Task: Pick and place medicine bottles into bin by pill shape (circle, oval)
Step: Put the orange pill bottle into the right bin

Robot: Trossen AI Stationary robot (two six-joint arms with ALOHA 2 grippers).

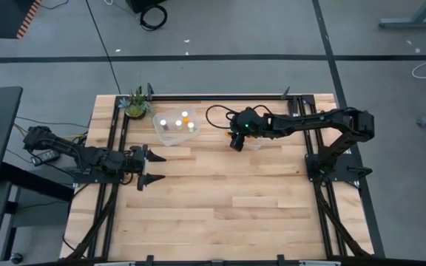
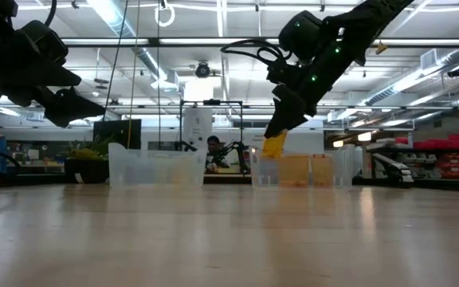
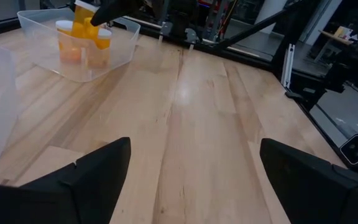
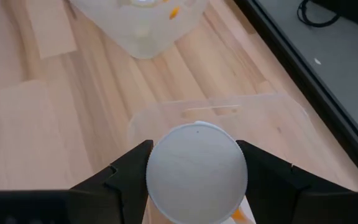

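Right pincer (image 4: 194,171) clamped on white-capped orange medicine bottle (image 4: 196,171), held above right bin (image 4: 278,106), apart from its rim. Placing step in hand. Next: lower into bin, then release. Other bottles (image 1: 177,123) sitting in left bin (image 1: 158,131). Left pincer (image 1: 148,167) wide open, empty, waiting at left of table (image 1: 220,199).

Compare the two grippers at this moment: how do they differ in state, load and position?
The left gripper is open and carries nothing, while the right gripper is shut on a white-capped medicine bottle. The left gripper waits near the table's left edge, away from the clear bins; the right gripper hangs over the right-hand clear bin. Both are dark, two-fingered and held above the wooden table.
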